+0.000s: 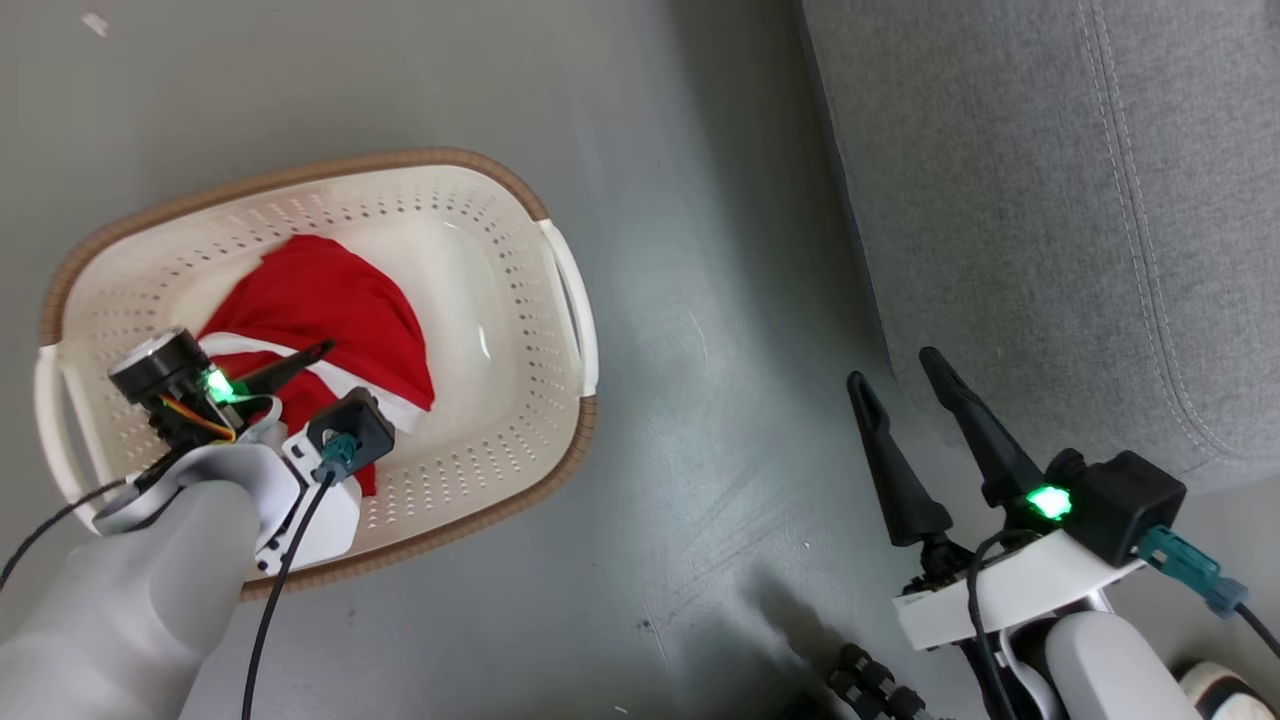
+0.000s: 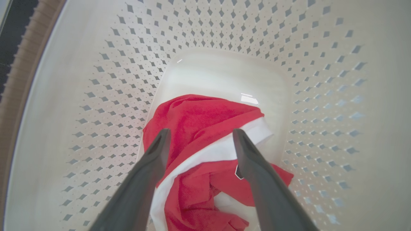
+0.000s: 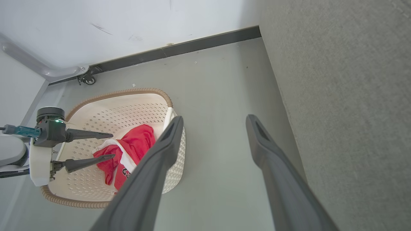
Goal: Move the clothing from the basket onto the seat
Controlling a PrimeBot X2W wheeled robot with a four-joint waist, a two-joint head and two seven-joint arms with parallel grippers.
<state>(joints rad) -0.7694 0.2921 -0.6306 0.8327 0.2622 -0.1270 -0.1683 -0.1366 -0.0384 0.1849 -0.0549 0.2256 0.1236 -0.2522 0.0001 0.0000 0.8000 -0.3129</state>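
Observation:
The clothing (image 1: 330,300), a crumpled red garment with a white trim band, lies on the floor of the cream basket (image 1: 500,400) at the left. My left gripper (image 2: 201,132) hangs open inside the basket, just above the clothing (image 2: 199,115), its fingers straddling the white band without closing on it. From the right wrist view, the left gripper (image 3: 113,146) points across the red fabric (image 3: 138,144), which shows some lettering. My right gripper (image 1: 892,365) stands open and empty over the floor, next to the front corner of the grey seat (image 1: 1050,200).
Bare grey floor (image 1: 720,400) lies between the basket and the seat. In the right wrist view, a white wall with a dark baseboard (image 3: 192,46) runs behind the basket, and a caster wheel (image 3: 88,80) of a white frame stands near it.

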